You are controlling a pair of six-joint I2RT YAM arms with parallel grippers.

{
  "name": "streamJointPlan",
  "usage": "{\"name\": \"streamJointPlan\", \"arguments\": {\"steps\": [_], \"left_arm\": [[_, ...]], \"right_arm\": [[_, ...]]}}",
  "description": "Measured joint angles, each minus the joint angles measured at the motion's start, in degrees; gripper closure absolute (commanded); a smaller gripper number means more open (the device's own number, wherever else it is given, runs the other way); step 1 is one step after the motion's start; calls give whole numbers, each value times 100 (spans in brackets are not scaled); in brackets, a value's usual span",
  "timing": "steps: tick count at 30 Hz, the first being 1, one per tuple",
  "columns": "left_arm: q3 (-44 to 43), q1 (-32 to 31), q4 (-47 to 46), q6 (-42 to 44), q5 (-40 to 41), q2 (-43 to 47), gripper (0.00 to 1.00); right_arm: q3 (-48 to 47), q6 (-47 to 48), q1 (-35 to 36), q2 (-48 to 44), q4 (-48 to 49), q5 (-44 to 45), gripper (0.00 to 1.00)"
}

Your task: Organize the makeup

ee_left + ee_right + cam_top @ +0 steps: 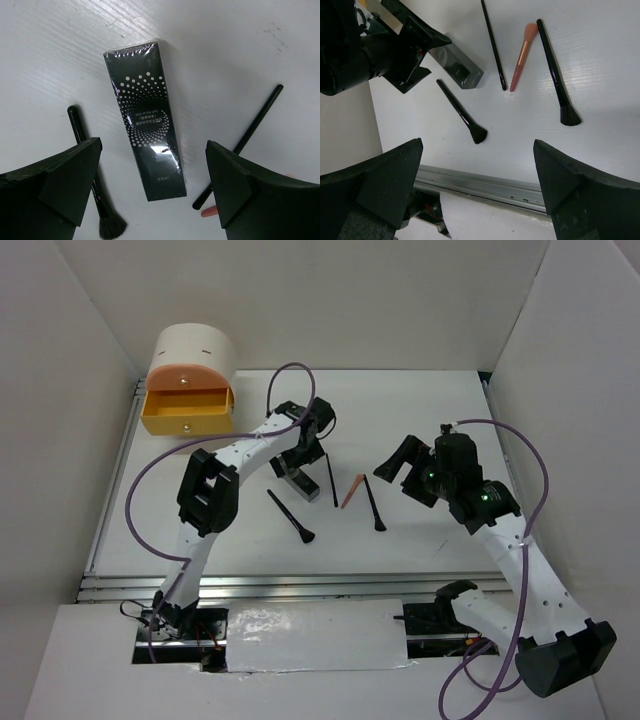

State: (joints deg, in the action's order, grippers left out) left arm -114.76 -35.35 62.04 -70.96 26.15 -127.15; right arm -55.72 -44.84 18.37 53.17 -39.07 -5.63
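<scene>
The makeup lies mid-table. A dark rectangular case (299, 483) with a dotted pattern (145, 125) lies flat, directly under my left gripper (305, 445), which hovers open (154, 165) with a finger on each side and no contact. A black brush (291, 516) lies left of the case (90, 170). To its right are a thin black stick (332, 480), a coral stick (353, 491) and a second black brush (373, 502). My right gripper (408, 475) hangs open and empty (477, 150) right of these, above the table's middle, front to back.
A round cream-and-orange drawer box (190, 380) stands at the back left with its lower orange drawer (187, 415) pulled out. White walls enclose the table. A metal rail (485, 185) runs along the near edge.
</scene>
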Motion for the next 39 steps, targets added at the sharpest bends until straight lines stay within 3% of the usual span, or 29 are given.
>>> {"name": "streamJointPlan", "arguments": {"steps": [3, 9, 10, 12, 15, 22, 27, 33, 39], "left_arm": [[269, 48, -166, -94, -61, 0, 5], [828, 133, -522, -153, -216, -13, 35], [866, 149, -566, -149, -229, -20, 44], [905, 181, -664, -153, -275, -31, 81], [831, 229, -697, -127, -299, -42, 96], [138, 317, -723, -94, -262, 278, 98], [529, 507, -1340, -192, -37, 1958, 98], [1705, 1679, -2238, -608, 573, 4192, 97], [2326, 2621, -2771, -885, 898, 4356, 94]], "right_arm": [[0, 20, 0, 48, 4, -72, 0], [2, 44, 2, 125, 7, -133, 0], [2, 50, 0, 142, 7, -136, 0], [2, 70, 2, 177, 7, -133, 0], [2, 98, 7, 232, 4, -131, 0], [-22, 109, 24, 358, 2, -125, 0], [-46, 109, 24, 485, 2, -129, 0], [-164, 131, 42, 608, 7, -153, 0], [-199, 136, 52, 610, 11, -216, 0]]}}
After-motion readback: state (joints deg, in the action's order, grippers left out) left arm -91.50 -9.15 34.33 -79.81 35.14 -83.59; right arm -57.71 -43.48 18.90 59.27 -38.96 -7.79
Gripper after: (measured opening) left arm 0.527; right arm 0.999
